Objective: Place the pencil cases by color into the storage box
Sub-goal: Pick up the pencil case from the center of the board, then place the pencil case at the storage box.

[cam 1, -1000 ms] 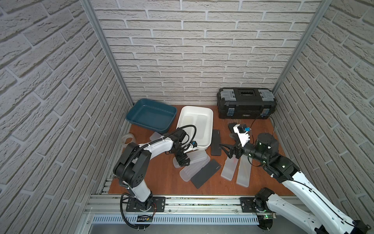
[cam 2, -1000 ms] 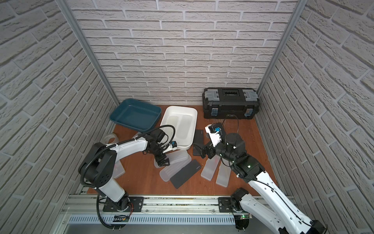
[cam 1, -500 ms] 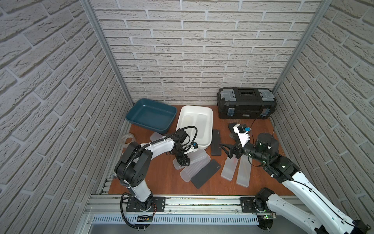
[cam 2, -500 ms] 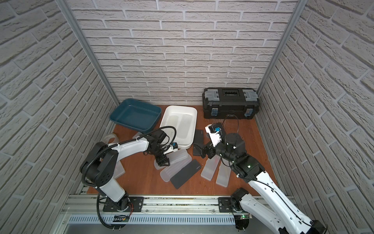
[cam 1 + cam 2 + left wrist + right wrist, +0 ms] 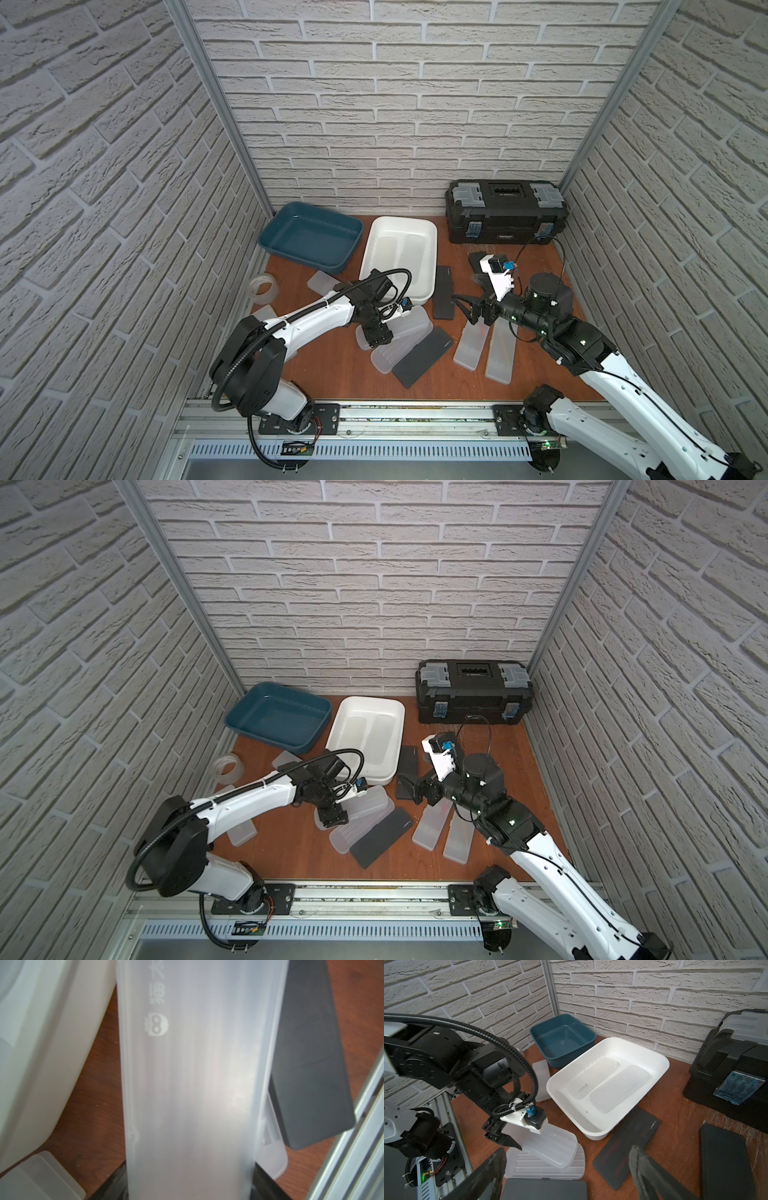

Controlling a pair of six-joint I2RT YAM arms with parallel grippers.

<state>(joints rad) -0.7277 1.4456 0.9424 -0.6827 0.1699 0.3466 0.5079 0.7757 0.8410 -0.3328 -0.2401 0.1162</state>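
Left wrist view shows the left gripper [image 5: 190, 1188] pinching a frosted white pencil case [image 5: 191, 1084], hemmed by the white plastic tub [image 5: 41, 1043] and a matte black case [image 5: 311, 1064]; the right gripper [image 5: 568, 1149] has its fingers spread.

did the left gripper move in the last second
Yes: the left gripper has moved a little, just off the near corner of the white bin; its jaws have also closed, onto the frosted case.

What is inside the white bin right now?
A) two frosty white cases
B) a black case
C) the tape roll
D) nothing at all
A: the right wrist view shows two frosted white cases lying side by side on the floor of the white bin, with nothing else in it.
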